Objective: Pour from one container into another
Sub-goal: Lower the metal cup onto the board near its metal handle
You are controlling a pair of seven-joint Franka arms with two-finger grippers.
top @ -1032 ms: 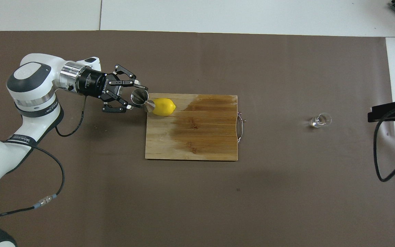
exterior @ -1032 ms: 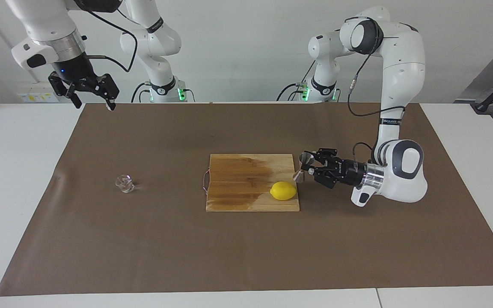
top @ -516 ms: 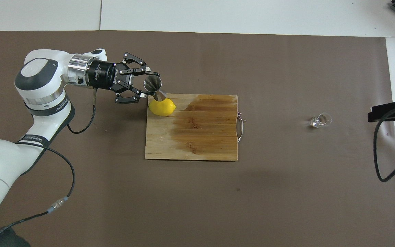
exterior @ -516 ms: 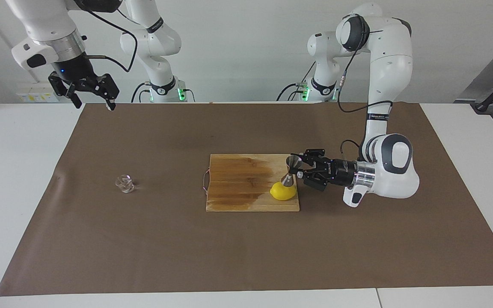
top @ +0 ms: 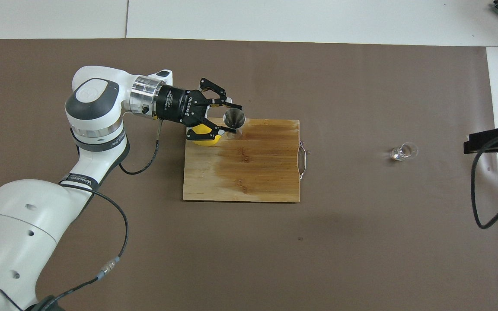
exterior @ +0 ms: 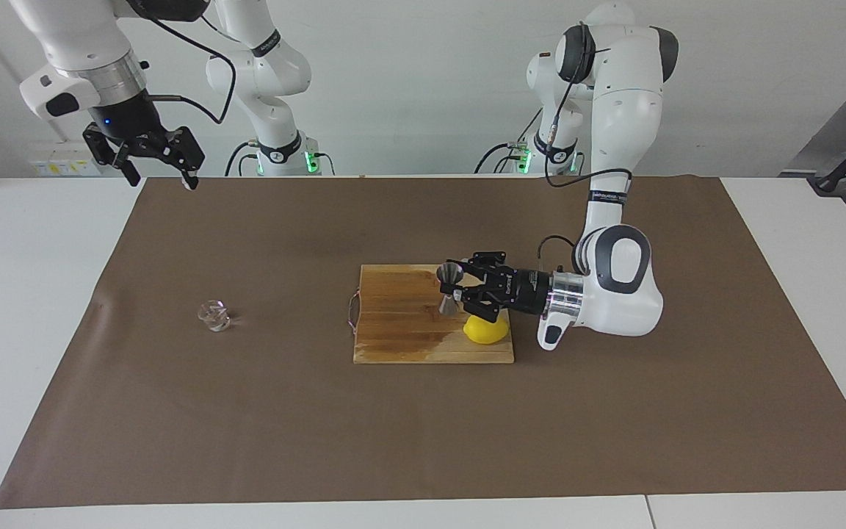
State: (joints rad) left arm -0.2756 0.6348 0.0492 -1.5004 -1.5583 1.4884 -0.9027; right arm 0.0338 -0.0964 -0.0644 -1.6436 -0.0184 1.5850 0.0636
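My left gripper [exterior: 461,291] is shut on the steel jigger [exterior: 450,288], gripping it around its wide upper cup. The jigger stands upright in the air over the wooden cutting board [exterior: 401,334], its open mouth [top: 234,118] facing up. In the overhead view the left gripper [top: 230,120] covers part of a lemon [top: 208,141]. The small clear glass cup [exterior: 214,315] stands on the brown mat toward the right arm's end of the table [top: 403,151], apart from both grippers. My right gripper [exterior: 160,173] waits open and high over the mat's edge at the right arm's end.
The lemon [exterior: 485,333] lies on the board's corner toward the left arm's end, under the left wrist. A wire handle [top: 303,160] sticks out from the board's side toward the cup. A brown mat [exterior: 423,441] covers the table.
The left arm has carried the jigger from beside the board's edge, over the lemon, to above the board, toward the cup. The jigger has gone from tilted to upright. The right arm has not moved.
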